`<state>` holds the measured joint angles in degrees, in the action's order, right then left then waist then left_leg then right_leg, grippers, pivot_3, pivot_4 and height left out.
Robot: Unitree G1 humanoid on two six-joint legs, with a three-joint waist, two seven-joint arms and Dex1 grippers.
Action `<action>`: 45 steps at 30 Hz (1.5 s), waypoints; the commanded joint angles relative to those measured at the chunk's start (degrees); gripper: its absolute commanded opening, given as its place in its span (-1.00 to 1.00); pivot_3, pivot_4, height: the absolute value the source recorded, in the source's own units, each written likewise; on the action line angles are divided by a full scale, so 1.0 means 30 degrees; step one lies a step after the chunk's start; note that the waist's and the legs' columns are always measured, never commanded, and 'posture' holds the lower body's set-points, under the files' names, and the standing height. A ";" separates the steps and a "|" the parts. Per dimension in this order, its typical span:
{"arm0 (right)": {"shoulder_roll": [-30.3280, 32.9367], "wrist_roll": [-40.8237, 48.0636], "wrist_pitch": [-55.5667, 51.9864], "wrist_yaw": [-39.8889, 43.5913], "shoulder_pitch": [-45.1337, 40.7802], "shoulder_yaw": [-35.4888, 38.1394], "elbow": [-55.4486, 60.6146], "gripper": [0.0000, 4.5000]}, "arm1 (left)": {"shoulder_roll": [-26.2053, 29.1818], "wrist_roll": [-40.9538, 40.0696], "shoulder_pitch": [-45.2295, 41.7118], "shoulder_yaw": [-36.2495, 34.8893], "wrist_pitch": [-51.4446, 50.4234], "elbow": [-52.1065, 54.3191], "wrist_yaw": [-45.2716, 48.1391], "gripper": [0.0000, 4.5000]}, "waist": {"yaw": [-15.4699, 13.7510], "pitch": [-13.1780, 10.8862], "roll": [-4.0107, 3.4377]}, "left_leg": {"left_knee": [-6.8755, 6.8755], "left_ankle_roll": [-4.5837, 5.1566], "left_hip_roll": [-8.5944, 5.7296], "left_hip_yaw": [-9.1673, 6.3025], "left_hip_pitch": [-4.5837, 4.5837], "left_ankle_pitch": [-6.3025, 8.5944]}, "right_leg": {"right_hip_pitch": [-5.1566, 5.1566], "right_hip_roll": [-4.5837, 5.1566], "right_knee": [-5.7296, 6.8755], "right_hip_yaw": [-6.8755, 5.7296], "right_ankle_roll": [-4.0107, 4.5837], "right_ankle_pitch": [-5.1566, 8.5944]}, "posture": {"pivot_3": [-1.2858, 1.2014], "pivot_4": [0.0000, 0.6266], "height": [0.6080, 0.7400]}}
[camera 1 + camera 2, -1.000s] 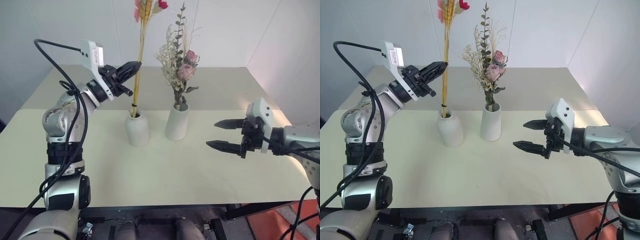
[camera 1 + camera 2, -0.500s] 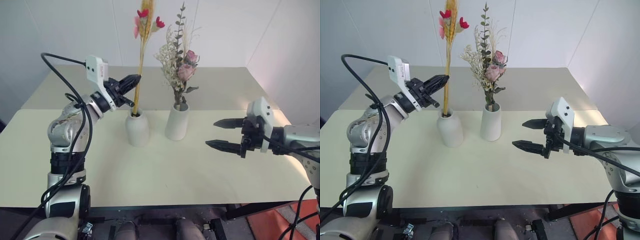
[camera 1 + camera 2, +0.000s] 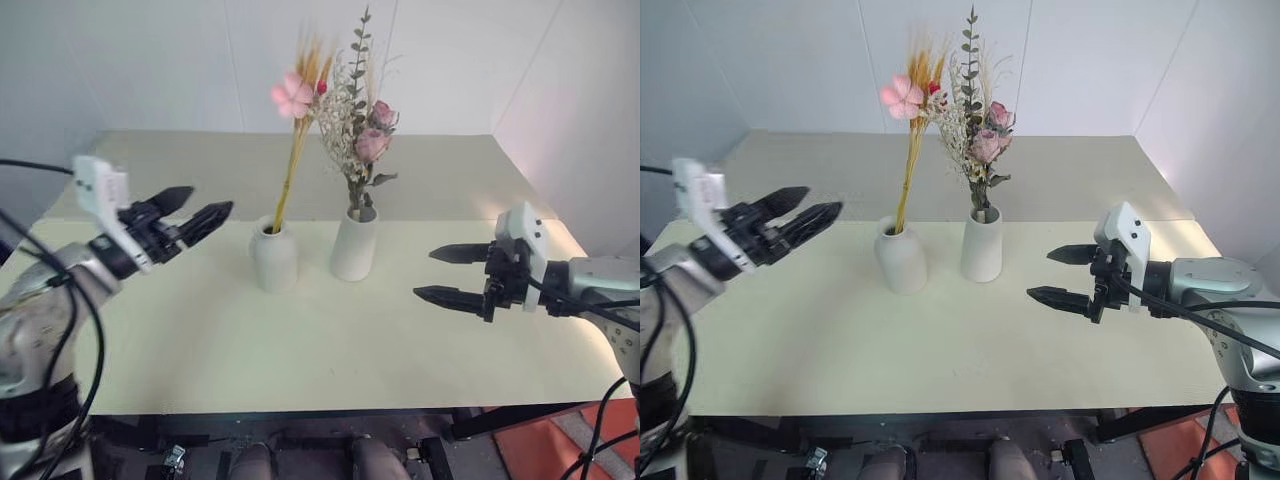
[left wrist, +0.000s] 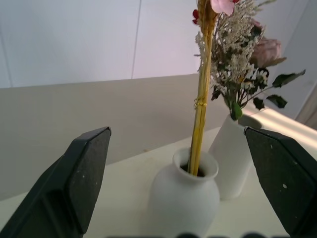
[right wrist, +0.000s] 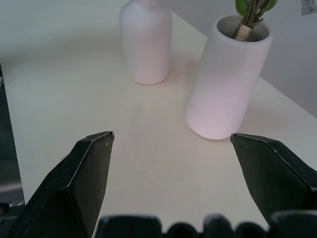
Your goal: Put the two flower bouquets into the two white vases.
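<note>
With both bouquets standing in their vases, the left gripper [image 3: 200, 207] and right gripper [image 3: 447, 275] gaped empty, needing only withdrawal.

Lab, bare white walls [image 3: 150, 60], plain table [image 3: 300, 340]

Both vases, the left [image 3: 274, 256] and the right [image 3: 354, 245], are plain matte white. The slim bunch [image 3: 296, 130] has yellow-orange stems and pink blossoms; the bouquet [image 3: 360, 125] shows pink roses, white sprigs, green leaves. The table [image 3: 300, 350] is pale yellow.
</note>
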<state>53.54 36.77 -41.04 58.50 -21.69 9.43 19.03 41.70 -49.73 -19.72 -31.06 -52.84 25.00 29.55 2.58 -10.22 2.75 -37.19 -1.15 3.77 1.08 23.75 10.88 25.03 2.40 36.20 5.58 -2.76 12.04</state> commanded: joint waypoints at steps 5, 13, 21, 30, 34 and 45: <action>0.0169 0.0084 0.0499 0.0244 0.0092 0.0521 0.0140 1.00 | 0.3868 0.1788 0.6682 -0.3136 0.3650 0.2100 0.6842 0.99 | -0.0020 0.0000 0.0000 | 0.0012 -0.0003 0.0015 0.0029 -0.0002 0.0002 | 0.0014 0.0007 -0.0016 -0.0001 0.0145 0.0082 | 0.03 -0.52 1.00; 0.0354 0.0048 0.0441 0.0181 0.0360 0.0903 -0.0139 1.00 | 0.5185 0.2466 0.8258 -0.4195 0.5613 0.1369 0.9576 0.99 | -0.0108 0.0000 0.0000 | 0.0021 -0.0005 0.0028 0.0055 -0.0002 0.0003 | 0.0036 0.0025 -0.0024 -0.0005 0.0181 0.0095 | 0.03 -0.52 1.00; 0.0511 0.0068 0.0403 0.0078 0.0430 0.1220 -0.0247 1.00 | 0.4872 0.2141 0.8141 -0.4002 0.5497 0.1674 0.9301 0.99 | -0.0037 0.0000 0.0000 | 0.0033 -0.0003 0.0040 0.0071 0.0001 0.0004 | 0.0049 0.0021 -0.0018 -0.0005 0.0182 0.0100 | 0.03 -0.52 1.00; 0.0939 0.0212 0.0235 0.0031 -0.0070 0.1392 -0.0394 1.00 | 0.4566 0.1705 0.7831 -0.3457 0.5432 0.1808 0.8762 0.99 | -0.0034 0.0000 0.0000 | 0.0032 -0.0003 0.0041 0.0074 -0.0002 0.0004 | 0.0048 0.0022 -0.0014 -0.0002 0.0181 0.0099 | 0.03 -0.52 1.00; 0.0872 0.0428 0.0132 -0.0297 0.0264 0.1847 0.0050 1.00 | 0.4584 0.1658 0.7705 -0.3037 0.5528 0.1670 0.8781 0.99 | -0.0038 0.0000 0.0000 | 0.0031 -0.0003 0.0041 0.0076 -0.0003 0.0003 | 0.0048 0.0022 -0.0013 -0.0003 0.0181 0.0099 | 0.03 -0.52 1.00; 0.0768 0.0914 -0.0203 -0.1060 0.1665 0.3053 0.1307 1.00 | 0.4941 0.1698 0.6173 -0.1676 0.5598 0.0756 0.9060 0.99 | 0.0015 0.0000 0.0000 | 0.0031 -0.0003 0.0041 0.0078 -0.0010 0.0003 | 0.0042 0.0019 -0.0007 0.0000 0.0178 0.0099 | 0.03 -0.52 1.00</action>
<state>55.33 38.51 -41.62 55.95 -16.66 16.16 20.98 55.75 -44.22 -0.17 -35.77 -37.35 27.06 56.48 2.63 -10.22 2.75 -37.10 -1.16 3.89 1.32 23.72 10.89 25.16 2.46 36.19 5.58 -2.23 12.33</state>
